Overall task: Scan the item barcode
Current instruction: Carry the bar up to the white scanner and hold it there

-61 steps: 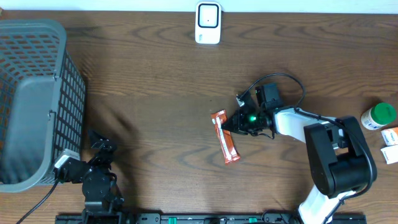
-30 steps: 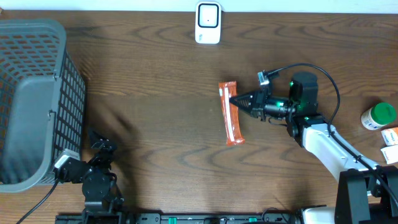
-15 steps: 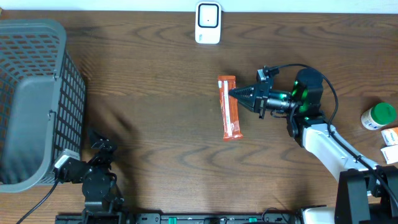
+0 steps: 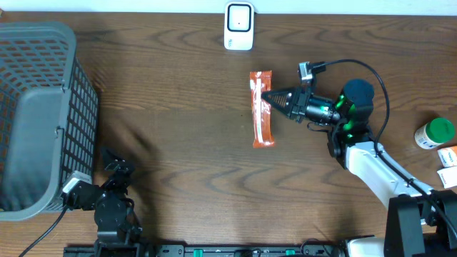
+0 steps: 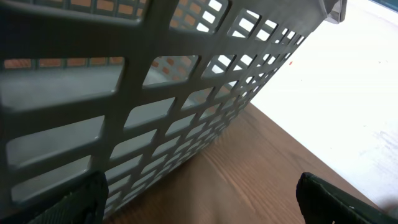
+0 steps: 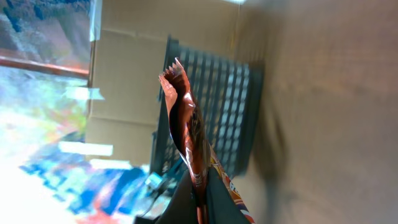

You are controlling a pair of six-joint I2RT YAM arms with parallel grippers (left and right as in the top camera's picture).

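Orange snack bar (image 4: 261, 108), pinched edge-on in the closed right gripper (image 4: 270, 96), has been carried from mid-table toward the scanner (image 4: 238, 26) at the table's back edge, barcode judged not yet presented; left gripper (image 5: 202, 199) is held wide, idle beside the basket (image 4: 84, 100)

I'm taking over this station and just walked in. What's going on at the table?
The right gripper is shut on an orange snack bar, pinching it near one end and holding it mid-table, short of the white scanner at the far edge. The bar does not sit in front of the scanner yet. The left gripper is open and holds nothing, parked beside the gray basket. A green-capped bottle stands at the right edge.
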